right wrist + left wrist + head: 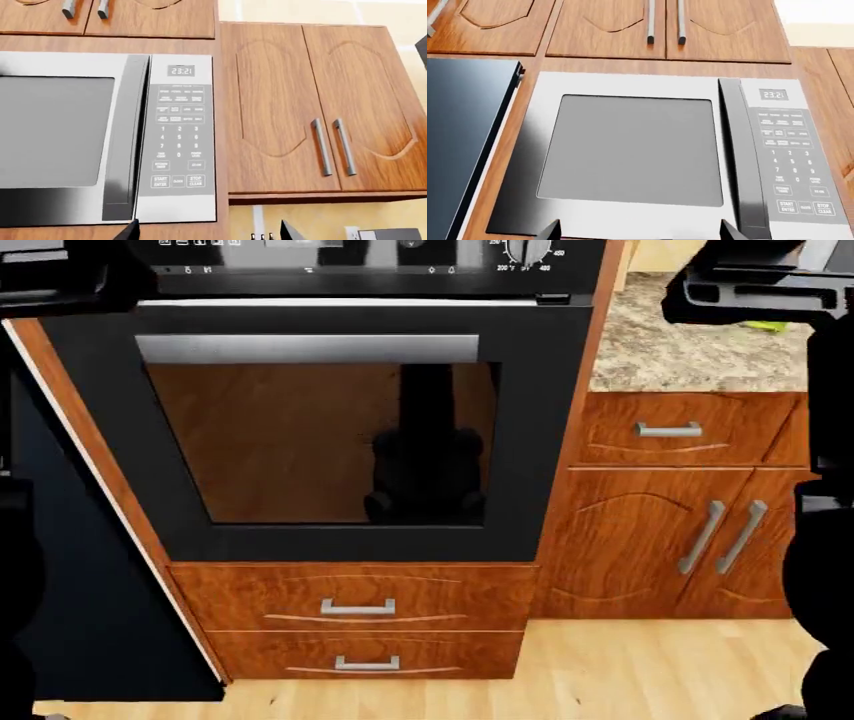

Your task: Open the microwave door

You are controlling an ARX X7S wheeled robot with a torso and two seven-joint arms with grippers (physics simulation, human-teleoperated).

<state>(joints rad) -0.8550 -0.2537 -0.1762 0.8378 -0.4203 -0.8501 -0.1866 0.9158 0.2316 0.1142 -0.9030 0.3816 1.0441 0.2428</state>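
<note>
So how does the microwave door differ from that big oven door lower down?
The microwave door is silver-grey with a flat grey window; the oven door is black, with a brownish window that reflects the wood. The microwave door has a dark vertical handle strip beside a keypad; the oven door has a horizontal silver bar across its top. Both are shut and built into wooden cabinetry.

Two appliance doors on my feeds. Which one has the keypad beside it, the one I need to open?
The silver microwave door with the grey window; its vertical handle sits next to the keypad. The black oven door has a brown window and its controls above it.
</note>
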